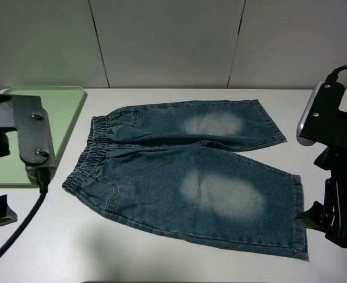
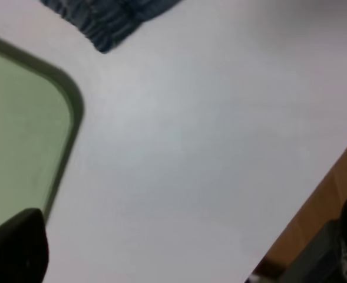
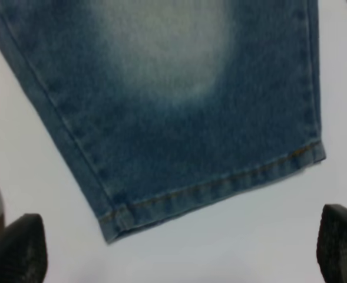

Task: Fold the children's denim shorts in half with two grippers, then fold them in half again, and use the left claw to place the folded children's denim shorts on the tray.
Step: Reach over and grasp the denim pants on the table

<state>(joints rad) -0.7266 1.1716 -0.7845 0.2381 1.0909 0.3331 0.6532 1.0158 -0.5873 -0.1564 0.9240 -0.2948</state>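
Observation:
The children's denim shorts point(image 1: 179, 171) lie flat and unfolded on the white table, waistband to the left and both legs pointing right, each with a pale faded patch. The pale green tray point(image 1: 67, 106) sits at the back left. My left gripper point(image 2: 182, 253) is open and empty, above bare table by the tray's front edge. My right gripper point(image 3: 179, 253) is open and empty, just off the hem of the near leg point(image 3: 173, 118); it shows at the right edge in the exterior view point(image 1: 323, 221).
The left arm's grey plate point(image 1: 35, 135) hangs over the tray's near part, with a black cable point(image 1: 20, 230) trailing toward the front. The table's front edge point(image 2: 314, 200) shows in the left wrist view. A panelled wall point(image 1: 161, 41) stands behind the table.

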